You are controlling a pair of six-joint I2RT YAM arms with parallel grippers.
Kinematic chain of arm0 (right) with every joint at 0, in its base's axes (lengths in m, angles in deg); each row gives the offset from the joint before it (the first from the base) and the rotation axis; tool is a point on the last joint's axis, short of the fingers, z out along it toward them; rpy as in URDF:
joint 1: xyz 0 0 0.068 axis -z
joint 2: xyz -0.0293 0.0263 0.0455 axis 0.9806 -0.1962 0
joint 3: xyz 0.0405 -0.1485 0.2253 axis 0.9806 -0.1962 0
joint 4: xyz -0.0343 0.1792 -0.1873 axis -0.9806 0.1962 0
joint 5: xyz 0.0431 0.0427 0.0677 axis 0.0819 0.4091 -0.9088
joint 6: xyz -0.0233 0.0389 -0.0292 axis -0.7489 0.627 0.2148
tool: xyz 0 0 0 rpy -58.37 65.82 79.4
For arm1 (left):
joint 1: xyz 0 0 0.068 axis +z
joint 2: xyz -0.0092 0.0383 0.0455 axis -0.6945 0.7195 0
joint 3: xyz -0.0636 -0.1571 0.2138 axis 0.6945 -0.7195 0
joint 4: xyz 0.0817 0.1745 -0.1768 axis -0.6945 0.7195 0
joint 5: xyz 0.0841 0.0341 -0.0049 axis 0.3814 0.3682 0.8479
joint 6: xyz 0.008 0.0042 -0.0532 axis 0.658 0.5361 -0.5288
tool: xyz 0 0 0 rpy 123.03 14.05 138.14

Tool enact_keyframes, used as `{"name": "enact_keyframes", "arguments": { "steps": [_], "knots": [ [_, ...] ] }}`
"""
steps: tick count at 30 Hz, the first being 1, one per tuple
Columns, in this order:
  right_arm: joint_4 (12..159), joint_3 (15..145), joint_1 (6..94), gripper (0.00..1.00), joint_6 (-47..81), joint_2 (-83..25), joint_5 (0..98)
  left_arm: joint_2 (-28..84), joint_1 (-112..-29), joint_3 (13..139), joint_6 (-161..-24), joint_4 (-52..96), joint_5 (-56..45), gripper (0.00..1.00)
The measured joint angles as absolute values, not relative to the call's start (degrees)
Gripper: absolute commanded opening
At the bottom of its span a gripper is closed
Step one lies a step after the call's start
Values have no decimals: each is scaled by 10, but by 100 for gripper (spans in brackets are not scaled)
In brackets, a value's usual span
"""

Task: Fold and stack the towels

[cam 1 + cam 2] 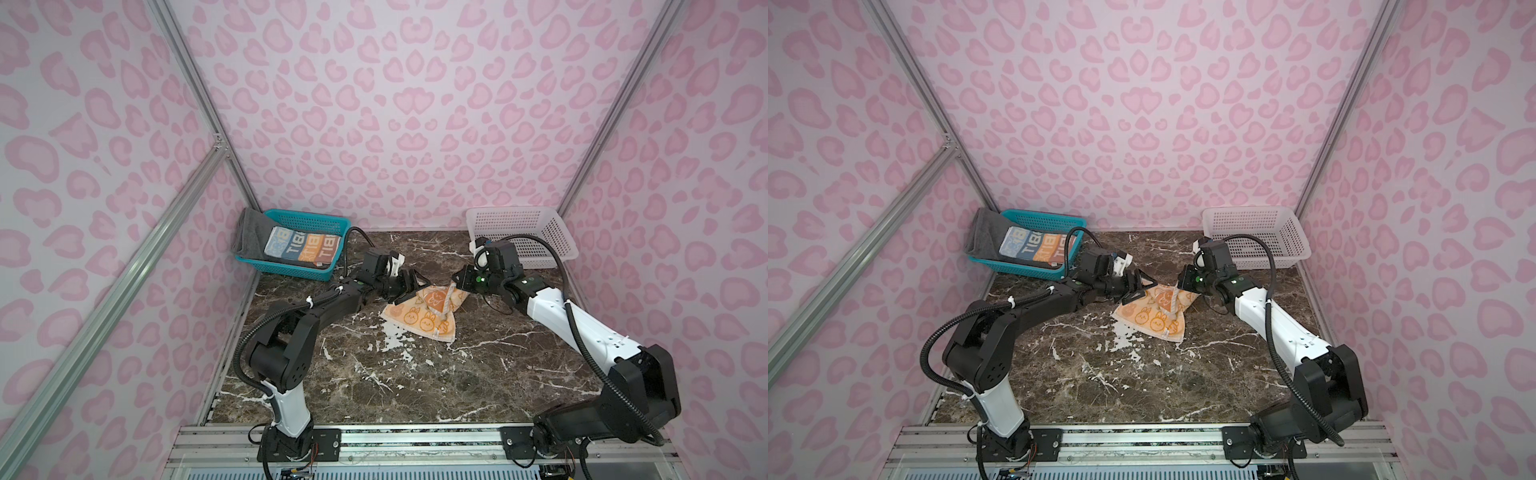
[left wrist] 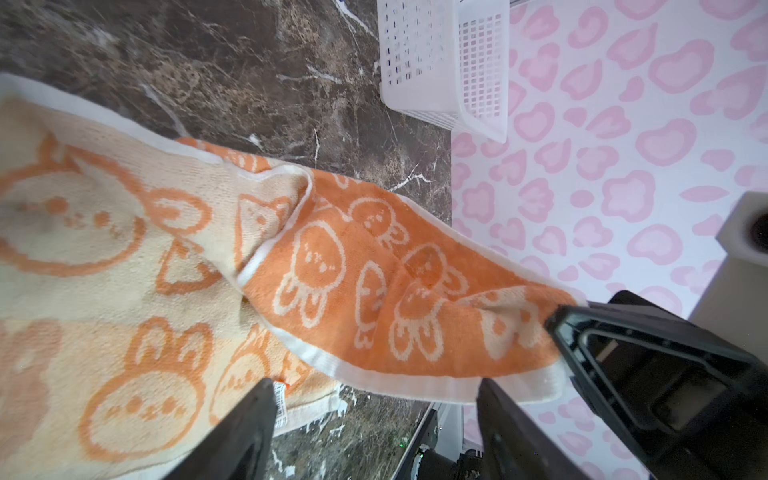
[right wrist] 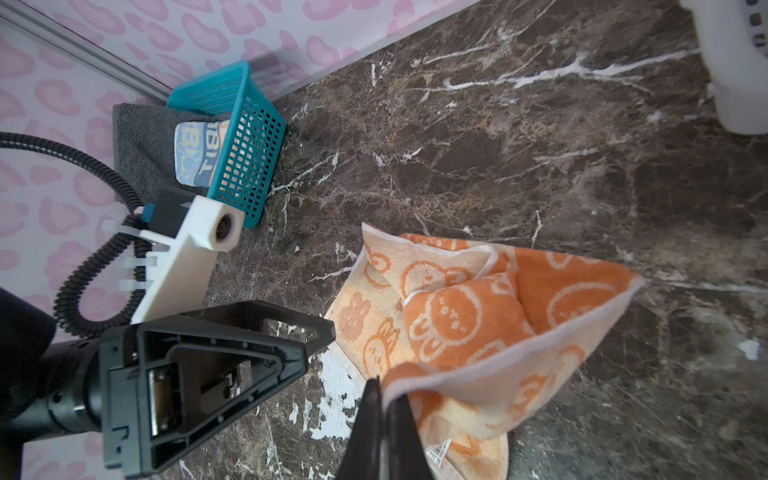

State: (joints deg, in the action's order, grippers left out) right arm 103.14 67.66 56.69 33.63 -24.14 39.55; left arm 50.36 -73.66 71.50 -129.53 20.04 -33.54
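Mid marble tabletop [image 1: 415, 382], orange towel [image 1: 419, 322] sits rumpled, right jaws clamped on a raised corner, left jaws apart beside it: IMO grab opposite corner, pull taut before folding.

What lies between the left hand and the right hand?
The orange towel, in both top views: the right hand pinches a raised corner, the left hand stands open at its edge.

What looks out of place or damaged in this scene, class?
The dark marble tabletop has white chipped patches beside the orange towel, as if peeling. The grey towel spills over the rim of the teal basket.
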Motion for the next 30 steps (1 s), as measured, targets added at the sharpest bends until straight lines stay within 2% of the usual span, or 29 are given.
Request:
{"name": "enact_keyframes", "arguments": {
  "steps": [18, 22, 25, 30],
  "knots": [
    [879, 661, 577, 0, 406, -232, 421, 541, -753, 712, -1399, 117, -323, 74],
    [862, 655, 577, 0, 415, -231, 425, 551, -756, 707, -1424, 108, -314, 66],
    [862, 655, 577, 0, 418, -230, 425, 552, -759, 710, -1412, 118, -300, 64],
    [862, 655, 580, 0, 417, -230, 425, 521, -759, 694, -1318, 168, -251, 63]
  ]
}}
